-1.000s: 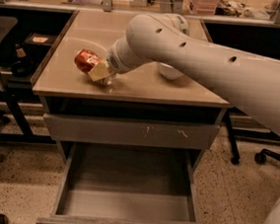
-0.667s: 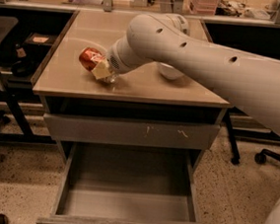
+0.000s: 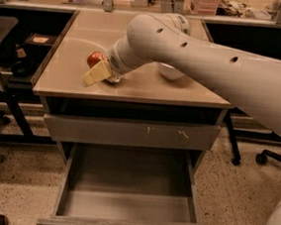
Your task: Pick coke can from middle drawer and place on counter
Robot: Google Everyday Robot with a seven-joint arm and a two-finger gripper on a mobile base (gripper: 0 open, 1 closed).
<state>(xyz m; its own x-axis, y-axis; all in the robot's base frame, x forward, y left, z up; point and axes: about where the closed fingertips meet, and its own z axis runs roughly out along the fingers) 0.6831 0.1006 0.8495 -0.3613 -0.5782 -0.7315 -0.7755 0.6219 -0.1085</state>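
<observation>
The can (image 3: 95, 59) is out of the middle drawer (image 3: 127, 203), which stands pulled open and bare at the bottom of the frame. The can now sits low against the surface (image 3: 78, 34), left of centre. Over the last second it has slid a little to the right in my view and turned, so that it is now tucked behind the claw (image 3: 96, 70) and not out to its left. The claw itself has barely shifted and is down at the surface, near its front edge. The arm (image 3: 210, 56) reaches in from the right and covers most of a white bowl (image 3: 170, 72) behind it.

I read this as the set-down stage, with the carry done and the can at or nearly at rest. I cannot tell from here whether the claw is grasping the can or has let go. Until I see that, I would not count the placing as finished.
</observation>
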